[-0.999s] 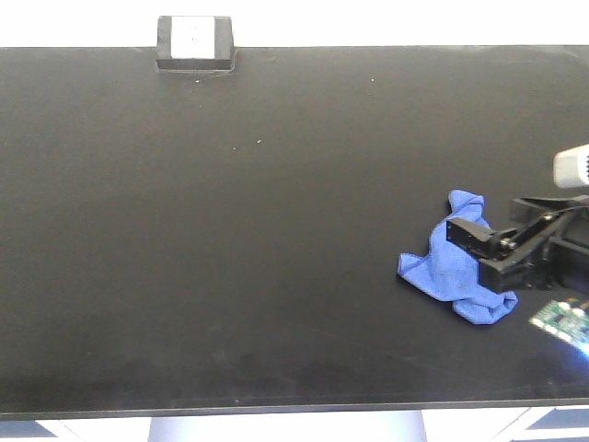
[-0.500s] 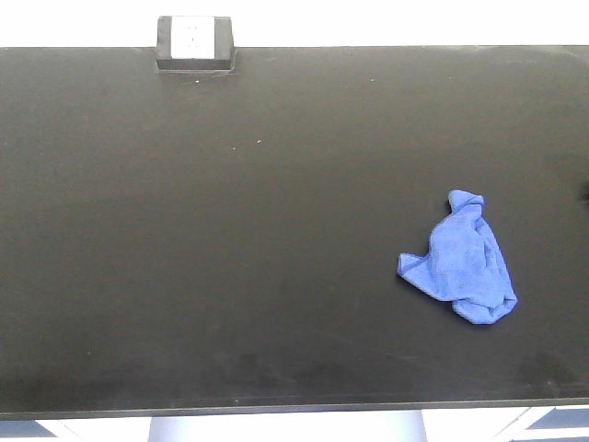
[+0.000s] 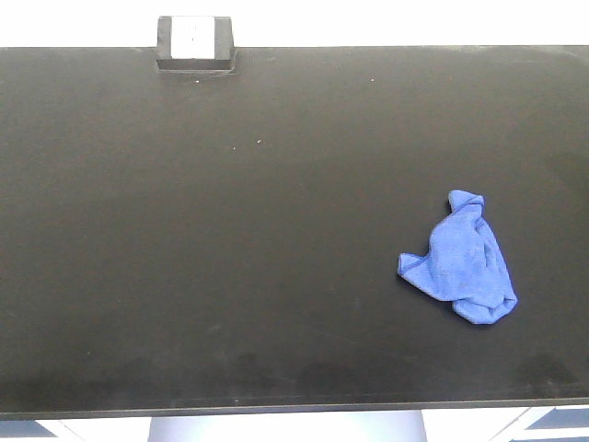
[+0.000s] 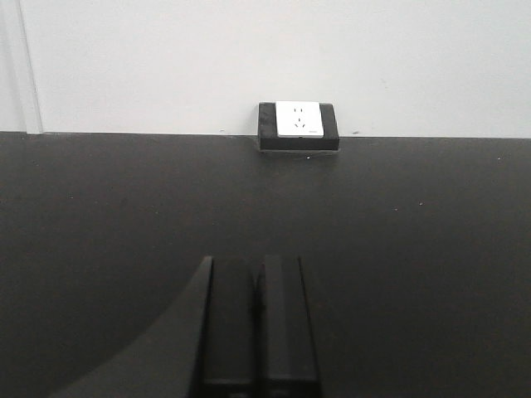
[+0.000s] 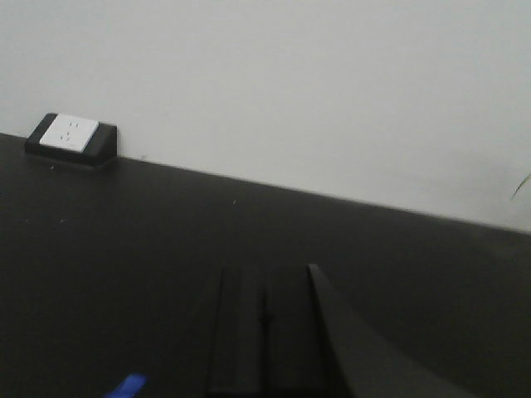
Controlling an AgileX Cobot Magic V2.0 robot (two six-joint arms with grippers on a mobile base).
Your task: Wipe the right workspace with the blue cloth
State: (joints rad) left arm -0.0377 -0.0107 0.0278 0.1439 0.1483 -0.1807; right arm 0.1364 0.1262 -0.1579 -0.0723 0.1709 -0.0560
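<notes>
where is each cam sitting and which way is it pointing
Exterior front-facing: high above, looking down on the black table, blue cloth at right; no robot parts.
Left wrist: low over the table, facing the wall socket; shut left gripper at bottom.
Right wrist: low, facing the wall, socket far left; shut right gripper, cloth corner bottom left.
All three views share the socket.

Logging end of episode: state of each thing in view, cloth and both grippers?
blue cloth: crumpled in a heap, lying loose on the right side of the table, nothing holding it.
left gripper: shut, empty, above the table.
right gripper: shut, empty, clear of the cloth.
power socket: at the far table edge, nothing plugged in.
</notes>
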